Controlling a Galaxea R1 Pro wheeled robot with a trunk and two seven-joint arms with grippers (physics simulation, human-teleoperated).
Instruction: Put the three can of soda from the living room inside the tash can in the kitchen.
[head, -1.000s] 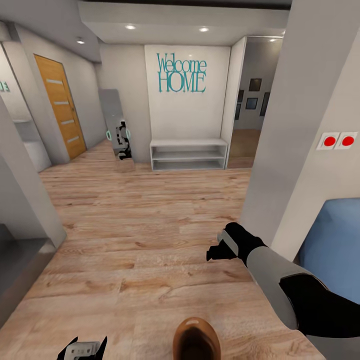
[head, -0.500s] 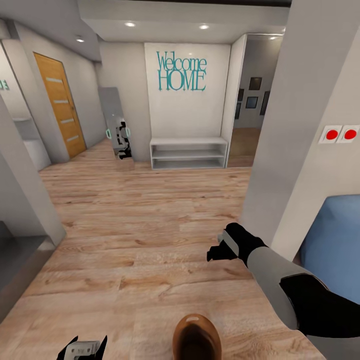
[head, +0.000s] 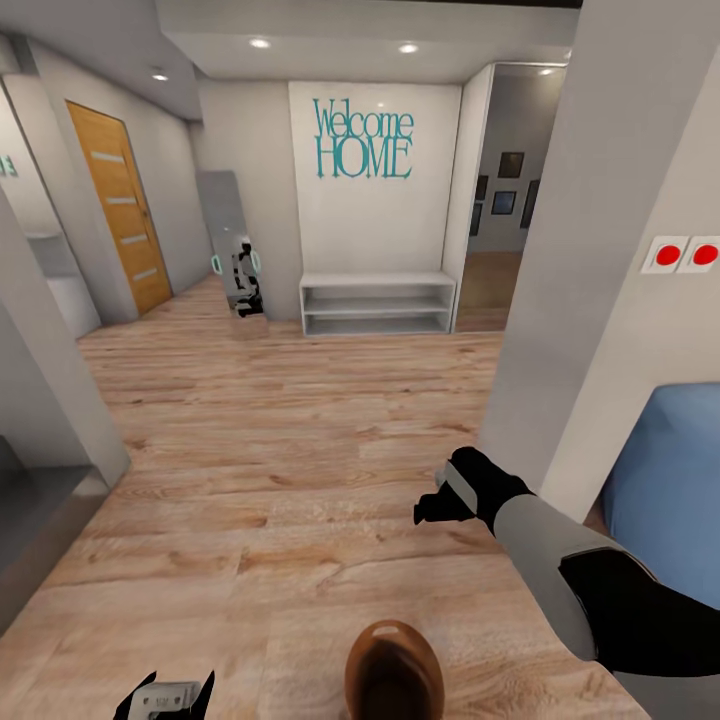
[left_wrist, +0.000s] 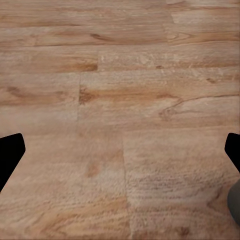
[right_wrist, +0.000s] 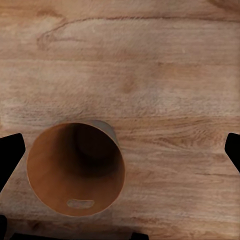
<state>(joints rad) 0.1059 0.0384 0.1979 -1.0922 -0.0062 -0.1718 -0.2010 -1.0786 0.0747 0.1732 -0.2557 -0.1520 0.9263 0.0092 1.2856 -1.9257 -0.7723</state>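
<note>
**Hallway transit: bin in view, both grippers released**

The tash can (head: 394, 670) sits at the bottom centre of the head view on the wood floor (head: 280, 450), brown interior facing up. In the right wrist view the tash can (right_wrist: 75, 170) stands upright, lower left of frame, handle slot near its rim, nothing inside. The right gripper (head: 440, 500) hangs right of centre, jaws spread, holding nothing. The left gripper (head: 165, 697) is at the bottom left edge, likewise spread and unloaded. A white shelf (head: 377, 306) stands under the "Welcome HOME" lettering (head: 362, 144), upper centre.
</note>
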